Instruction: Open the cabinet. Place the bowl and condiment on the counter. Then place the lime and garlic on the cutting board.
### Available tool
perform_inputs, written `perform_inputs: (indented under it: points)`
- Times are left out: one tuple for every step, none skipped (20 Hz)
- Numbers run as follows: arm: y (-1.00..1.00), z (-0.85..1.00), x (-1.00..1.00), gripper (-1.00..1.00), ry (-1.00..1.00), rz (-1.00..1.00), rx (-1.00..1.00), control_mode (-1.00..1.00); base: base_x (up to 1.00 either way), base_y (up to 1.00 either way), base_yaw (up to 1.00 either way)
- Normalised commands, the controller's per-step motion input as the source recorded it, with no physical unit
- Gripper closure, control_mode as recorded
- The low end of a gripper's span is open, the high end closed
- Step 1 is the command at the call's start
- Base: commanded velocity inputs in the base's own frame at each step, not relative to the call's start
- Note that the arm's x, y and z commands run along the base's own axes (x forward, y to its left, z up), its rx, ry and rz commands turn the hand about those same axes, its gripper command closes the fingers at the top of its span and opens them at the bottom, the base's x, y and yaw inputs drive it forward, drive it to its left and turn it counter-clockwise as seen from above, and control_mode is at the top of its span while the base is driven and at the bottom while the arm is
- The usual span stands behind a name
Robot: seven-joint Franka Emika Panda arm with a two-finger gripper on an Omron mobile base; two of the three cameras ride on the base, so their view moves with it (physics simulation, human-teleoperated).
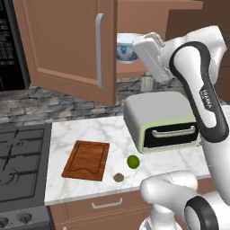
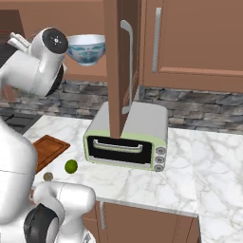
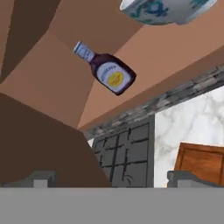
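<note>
The cabinet stands open, its left door [image 1: 67, 45] swung out toward me. On its shelf sits the blue-patterned white bowl [image 1: 126, 48] [image 2: 86, 48] [image 3: 166, 11]. Further along the same shelf the hand view shows the dark condiment [image 3: 107, 70] bottle. My gripper [image 3: 113, 179] is open and empty, raised in front of the shelf, just beside the bowl and short of the bottle. On the marble counter [image 1: 90, 130] lie the cutting board [image 1: 86, 160] [image 2: 47, 147], the lime [image 1: 133, 161] [image 2: 71, 166] and the garlic [image 1: 118, 177] [image 2: 48, 176], both off the board to its right.
A pale green toaster oven [image 1: 161, 121] [image 2: 128, 137] stands on the counter below the cabinet. The black stove [image 1: 22, 161] borders the counter on the left, with a microwave [image 1: 9, 45] above it. The open door edge [image 2: 116, 66] hangs over the toaster.
</note>
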Motion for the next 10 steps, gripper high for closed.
perform_inputs:
  points:
    - [0.66,0.00,1.00,-1.00,0.12,0.48,0.19,-1.00,0.00,0.00,0.00]
    - [0.84,0.00,1.00,-1.00,0.11,0.49,0.16,-1.00,0.00,0.00,0.00]
    - [1.00,-0.15,0.82,-1.00,0.06,0.51,0.08,-1.00,0.00,0.00,0.00]
    - [1.00,-0.25,0.69,-1.00,0.00,0.49,0.00,-1.00,0.00,0.00,0.00]
    - [1.00,-0.19,0.72,-1.00,0.00,0.43,0.00,-1.00,0.00,0.00,0.00]
    - [1.00,-0.18,0.72,-1.00,0.00,0.42,0.00,-1.00,0.00,0.00,0.00]
    - [1.00,-0.21,0.54,-1.00,0.00,0.41,0.00,-1.00,0.00,0.00,0.00]
    - [1.00,-0.24,0.34,-1.00,0.00,0.41,0.00,-1.00,0.00,0.00,0.00]
    - [1.00,-0.10,0.00,-1.00,0.00,0.40,-0.03,-1.00,0.00,0.00,0.00]
    - [1.00,-0.09,-0.10,-1.00,0.00,0.40,-0.09,-1.00,0.00,0.00,0.00]
